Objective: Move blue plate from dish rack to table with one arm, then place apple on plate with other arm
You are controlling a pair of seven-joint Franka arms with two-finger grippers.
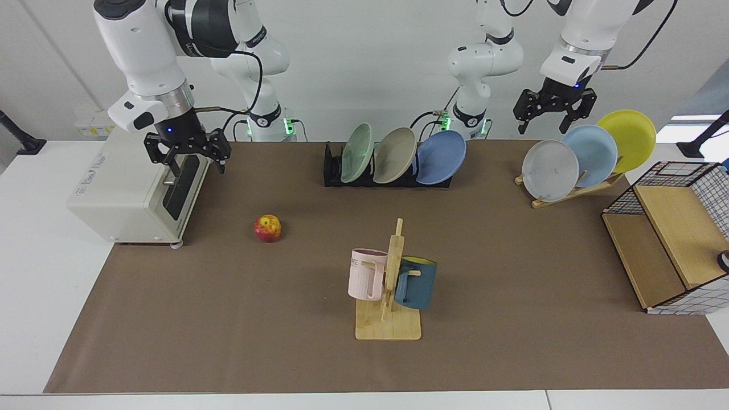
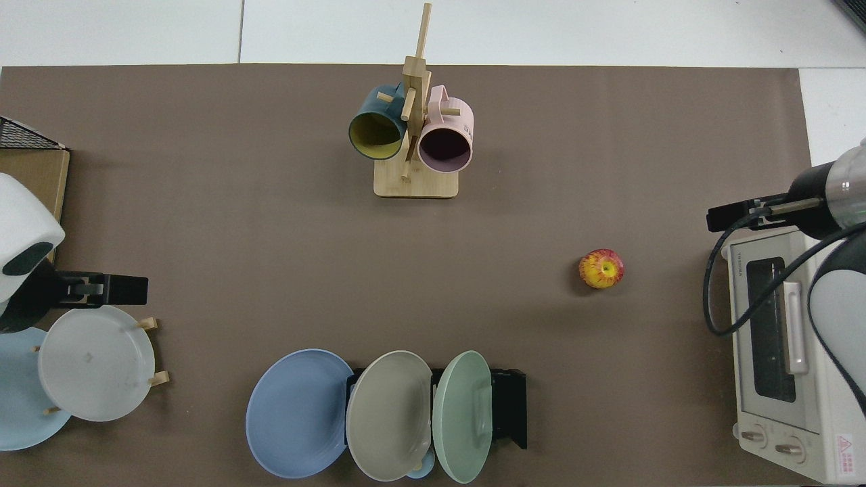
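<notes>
Blue plate (image 1: pixel 441 158) leaning in rack (image 1: pixel 333 171), apple (image 1: pixel 267 228) on table (image 1: pixel 512 256), left gripper (image 1: pixel 555 117) and right gripper (image 1: pixel 193 161) raised, fingers spread, empty, arm tops cut off.

We see a robotics lab staged as a kitchen. Two white arms stand bolted at 12 o'clock of the facing view before a bare white wall, cables trailing from them. The tabletop (image 1: pixel 34 273) is white-edged under a plain brown mat (image 1: pixel 512 319), with household props spread apart on it: a toaster oven (image 1: pixel 131 193) at 9 o'clock, a black dish rack (image 1: pixel 333 171) of plates near 12, a wooden mug tree (image 1: pixel 393 273) at centre, and a wire-and-wood shelf (image 1: pixel 666 250) at 3 o'clock.
</notes>
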